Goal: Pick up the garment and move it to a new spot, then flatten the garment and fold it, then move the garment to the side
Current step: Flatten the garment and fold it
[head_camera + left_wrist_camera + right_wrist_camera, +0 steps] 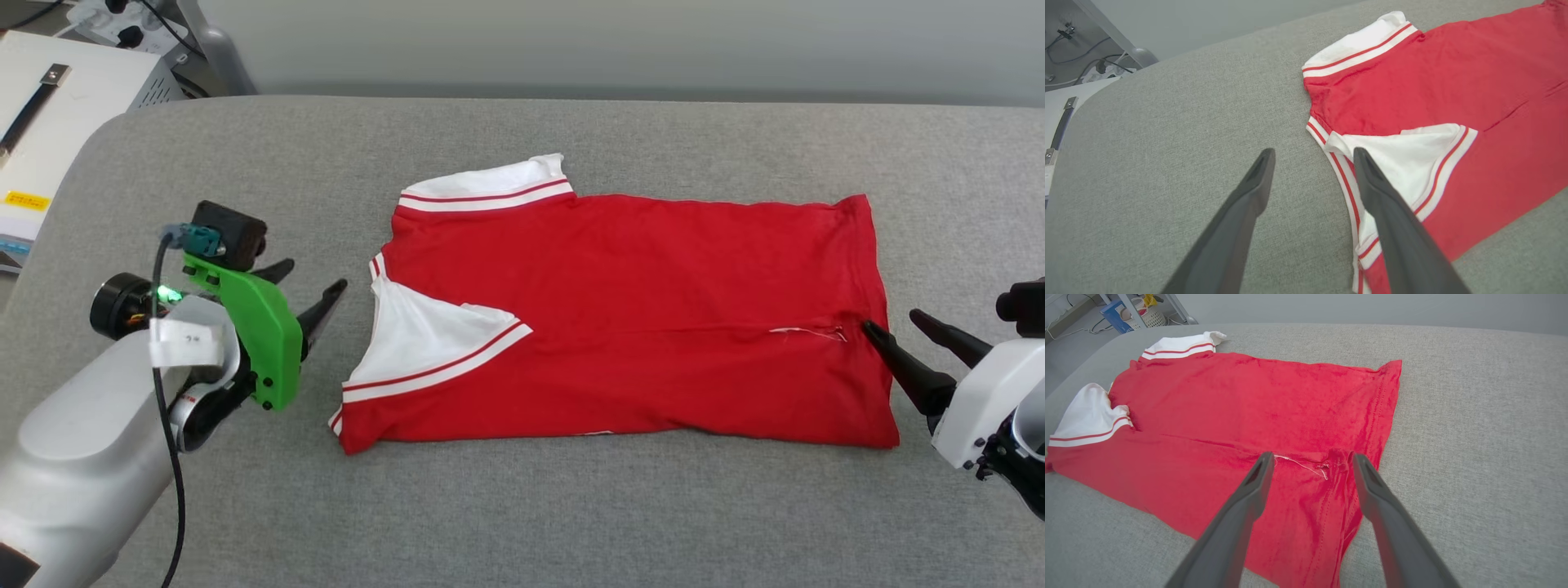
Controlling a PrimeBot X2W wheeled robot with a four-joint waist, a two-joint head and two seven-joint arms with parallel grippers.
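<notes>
Folded garment (pixel 637 318) lies at the middle of the grey cushion (pixel 571 506), nothing gripped
Your left gripper (pixel 314 273) hangs over the cushion's left part, fingers spread and empty; your right gripper (pixel 891 318) sits over its right part, fingers likewise apart, one tip at the red hem

The left pincer (pixel 1313 152) is open over the grey bench (pixel 1180 122). One finger (pixel 1392 220) crosses the striped edge of the red garment (pixel 1453 81), whose white sleeve is folded inward.
</notes>
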